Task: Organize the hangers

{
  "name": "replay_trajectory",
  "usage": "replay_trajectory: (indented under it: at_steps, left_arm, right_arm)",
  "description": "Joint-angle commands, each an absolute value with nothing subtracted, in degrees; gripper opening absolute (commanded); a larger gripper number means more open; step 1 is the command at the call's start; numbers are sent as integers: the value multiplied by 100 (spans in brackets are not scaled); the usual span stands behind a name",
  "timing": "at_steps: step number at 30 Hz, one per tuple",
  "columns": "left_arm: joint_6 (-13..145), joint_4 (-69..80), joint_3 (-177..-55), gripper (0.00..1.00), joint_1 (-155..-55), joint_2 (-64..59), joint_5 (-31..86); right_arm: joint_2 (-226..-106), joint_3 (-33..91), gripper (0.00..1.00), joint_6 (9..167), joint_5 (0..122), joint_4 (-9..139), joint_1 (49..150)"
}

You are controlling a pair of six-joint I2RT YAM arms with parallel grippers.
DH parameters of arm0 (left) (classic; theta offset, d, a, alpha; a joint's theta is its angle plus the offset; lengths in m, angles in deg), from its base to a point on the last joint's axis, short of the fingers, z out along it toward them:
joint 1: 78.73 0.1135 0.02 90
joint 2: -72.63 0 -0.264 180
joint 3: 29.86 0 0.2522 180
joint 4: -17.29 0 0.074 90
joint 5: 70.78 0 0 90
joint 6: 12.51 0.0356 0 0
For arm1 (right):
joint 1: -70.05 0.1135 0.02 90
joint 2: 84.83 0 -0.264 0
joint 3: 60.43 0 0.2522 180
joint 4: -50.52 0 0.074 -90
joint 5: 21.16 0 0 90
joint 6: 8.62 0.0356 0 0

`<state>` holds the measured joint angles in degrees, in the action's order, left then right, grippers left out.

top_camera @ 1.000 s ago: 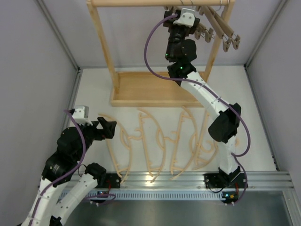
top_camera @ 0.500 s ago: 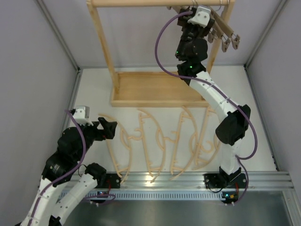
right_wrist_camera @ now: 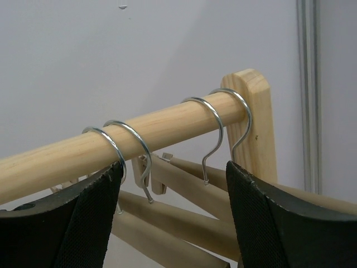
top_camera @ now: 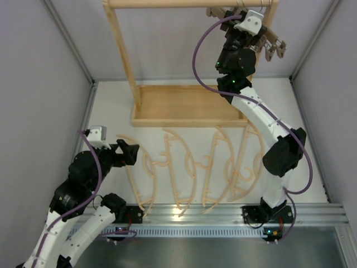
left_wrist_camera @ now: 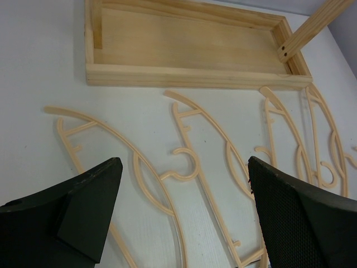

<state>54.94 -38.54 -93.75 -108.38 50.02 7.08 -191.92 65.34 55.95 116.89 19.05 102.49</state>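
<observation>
Right arm has slid further right along the rail (top_camera: pixel 167 3) since the earlier frame and now sits hard up by the right post (right_wrist_camera: pixel 262 128); your left arm hasn't budged. Right gripper (right_wrist_camera: pixel 173 173): fingers apart, nothing visibly clamped, pointing up at the rail from just below. The four metal hooks (right_wrist_camera: pixel 220 120) hang over the rail straight ahead of the gap, in two pairs, the right pair touching or nearly touching the post. The clamp bars (top_camera: pixel 273 42) hang under them, bunched at the rail's right end, long axes slanting diagonally to the rail rather than square to it. Left gripper (left_wrist_camera: pixel 184 162): fingers spread wide, empty, hovering above the table. The pale curved hangers (top_camera: pixel 178 167) lie flat there in a side-by-side row in front of the tray base (left_wrist_camera: pixel 184 75), long axes running near-to-far, close together. One hanger's wooden hook curls right under the gap between the left fingers. Left arm is clearly the nearer one to these. Likely next pick is there, and you'd come straight down, judging by that line-up.
</observation>
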Motion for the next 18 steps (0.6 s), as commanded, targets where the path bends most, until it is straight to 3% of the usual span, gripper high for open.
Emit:
replay_trajectory:
  at_steps: [1, 18]
  left_arm:
    - [5455, -3690, -9345, 98, -10870, 5022, 604]
    - [5446, -3690, -9336, 98, -10888, 5031, 560]
  right_arm:
    - [-18776, 6426, 72, 5659, 11832, 1366, 10134]
    - [-17396, 5098, 73, 6925, 11227, 2385, 10572]
